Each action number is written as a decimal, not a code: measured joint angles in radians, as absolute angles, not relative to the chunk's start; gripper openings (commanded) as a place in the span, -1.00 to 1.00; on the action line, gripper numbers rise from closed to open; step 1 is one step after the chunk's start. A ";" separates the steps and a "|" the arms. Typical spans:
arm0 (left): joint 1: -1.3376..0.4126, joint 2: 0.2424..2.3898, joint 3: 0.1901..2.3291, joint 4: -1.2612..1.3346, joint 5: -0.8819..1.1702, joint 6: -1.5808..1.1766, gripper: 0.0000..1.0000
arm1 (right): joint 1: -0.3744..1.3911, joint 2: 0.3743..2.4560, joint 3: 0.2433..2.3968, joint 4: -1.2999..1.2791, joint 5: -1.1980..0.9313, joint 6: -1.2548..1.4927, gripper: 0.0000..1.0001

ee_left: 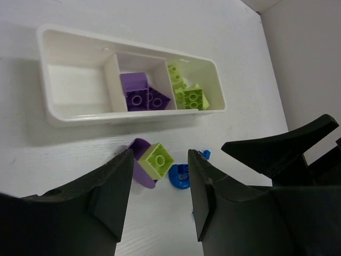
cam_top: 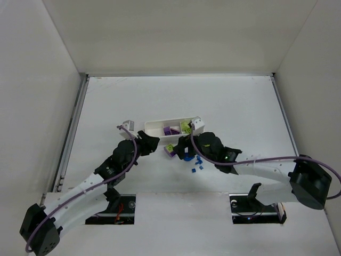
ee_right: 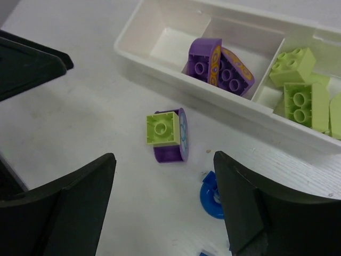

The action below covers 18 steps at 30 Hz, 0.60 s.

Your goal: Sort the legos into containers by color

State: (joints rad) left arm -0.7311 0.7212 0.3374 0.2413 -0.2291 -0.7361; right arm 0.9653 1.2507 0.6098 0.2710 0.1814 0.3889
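Tray [ee_right: 170, 42] end off-frame; blue lego [ee_right: 209, 196] half-hidden

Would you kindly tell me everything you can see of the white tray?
The tray is a long, shallow white box, seemingly glossy plastic, with rounded corners and two inner walls making three square compartments in a row. It sits flat on the table. Seen from the left wrist, its left compartment is empty, the middle holds purple bricks, the right holds lime bricks. Only those bricks and the table appear to touch it.
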 measured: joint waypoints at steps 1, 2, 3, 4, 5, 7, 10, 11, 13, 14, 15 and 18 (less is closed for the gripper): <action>-0.714 0.702 0.330 0.220 -0.220 -0.742 -0.16 | 0.968 1.274 0.625 0.260 0.181 0.380 0.63; -0.697 0.685 0.324 0.208 -0.212 -0.746 -0.16 | 0.971 1.300 0.645 0.247 0.179 0.370 0.65; -0.682 0.670 0.319 0.197 -0.204 -0.749 -0.16 | 0.974 1.325 0.663 0.237 0.179 0.361 0.67; -0.667 0.657 0.316 0.189 -0.194 -0.753 -0.16 | 0.980 1.351 0.684 0.227 0.179 0.352 0.67; -0.656 0.648 0.314 0.185 -0.186 -0.758 -0.16 | 0.988 1.374 0.701 0.220 0.179 0.342 0.67; -0.640 0.638 0.312 0.175 -0.167 -0.764 -0.16 | 1.004 1.417 0.730 0.211 0.179 0.326 0.64; -0.626 0.626 0.298 0.162 -0.146 -0.772 -0.16 | 1.017 1.475 0.767 0.201 0.179 0.308 0.55; -0.624 0.618 0.289 0.159 -0.142 -0.776 -0.16 | 1.018 1.493 0.778 0.196 0.180 0.305 0.50; -0.617 0.603 0.275 0.148 -0.133 -0.780 -0.16 | 1.018 1.519 0.793 0.186 0.184 0.300 0.43; -0.612 0.597 0.272 0.138 -0.130 -0.780 -0.16 | 1.018 1.530 0.799 0.183 0.187 0.298 0.41; -0.607 0.592 0.270 0.131 -0.127 -0.781 -0.16 | 1.017 1.542 0.805 0.181 0.191 0.297 0.39; -0.596 0.581 0.268 0.122 -0.123 -0.785 -0.16 | 1.017 1.572 0.817 0.177 0.204 0.293 0.33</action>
State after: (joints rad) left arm -0.5961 0.5812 0.2676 0.1219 -0.1230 -0.7845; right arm 1.0168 1.5723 0.8165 0.1768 0.2035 0.2932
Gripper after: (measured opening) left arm 0.421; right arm 0.682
